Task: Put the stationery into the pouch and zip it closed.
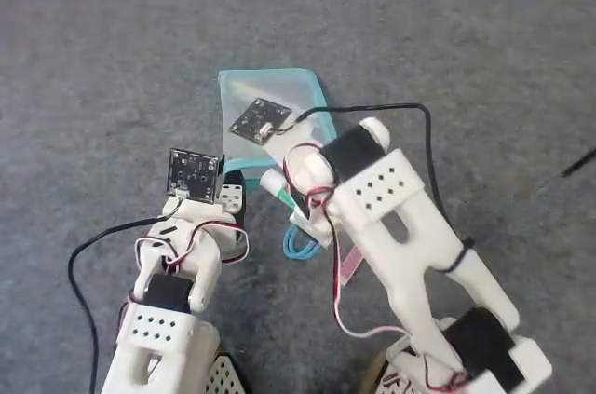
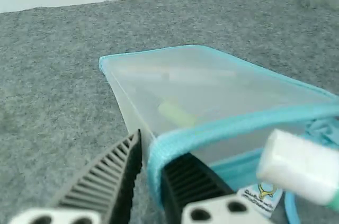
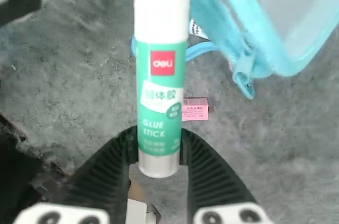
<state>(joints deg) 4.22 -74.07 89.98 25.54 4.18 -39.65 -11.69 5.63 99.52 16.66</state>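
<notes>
The clear, teal-edged pouch (image 1: 279,96) lies in the middle of the grey table (image 1: 112,68), just beyond both arms. The left jaws are almost closed, pinching the pouch's teal rim (image 2: 212,130) at its near left corner. The right jaws are clamped on the base end of the glue stick (image 3: 161,75). Its white cap sits just beside that rim. A small pink eraser (image 3: 194,109) lies on the table near the zip pull (image 3: 243,78).
</notes>
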